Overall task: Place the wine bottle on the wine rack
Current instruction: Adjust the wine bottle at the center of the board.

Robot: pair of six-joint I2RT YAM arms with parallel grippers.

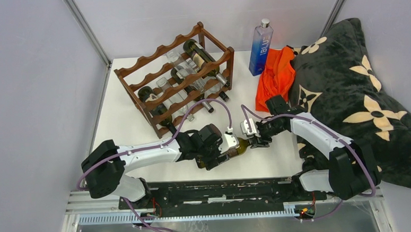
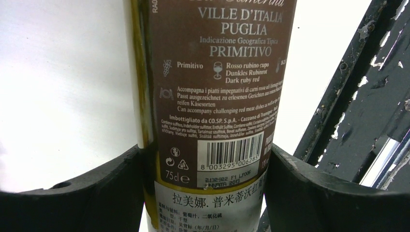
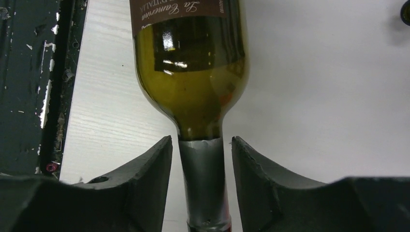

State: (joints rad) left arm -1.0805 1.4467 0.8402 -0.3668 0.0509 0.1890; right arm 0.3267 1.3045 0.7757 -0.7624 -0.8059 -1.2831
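White table (image 1: pixel 124 120); left hand (image 2: pixel 204 159) clamps wine bottle (image 3: pixel 193 82) body; right hand (image 3: pixel 202 150) straddles neck, slightly apart.

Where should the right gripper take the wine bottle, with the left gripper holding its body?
The foil-wrapped neck, approached from the mouth end along the bottle's axis. The wine bottle lies flat, the left gripper clamps its labelled body, and the narrow neck points at the right gripper.

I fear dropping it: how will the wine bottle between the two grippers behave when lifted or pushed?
The wine bottle is smooth glass, so probably stiff, slippery and breakable. Its olive body looks see-through, so it seems empty and rather light. Being round and lying sideways, it would likely roll on the table if released.
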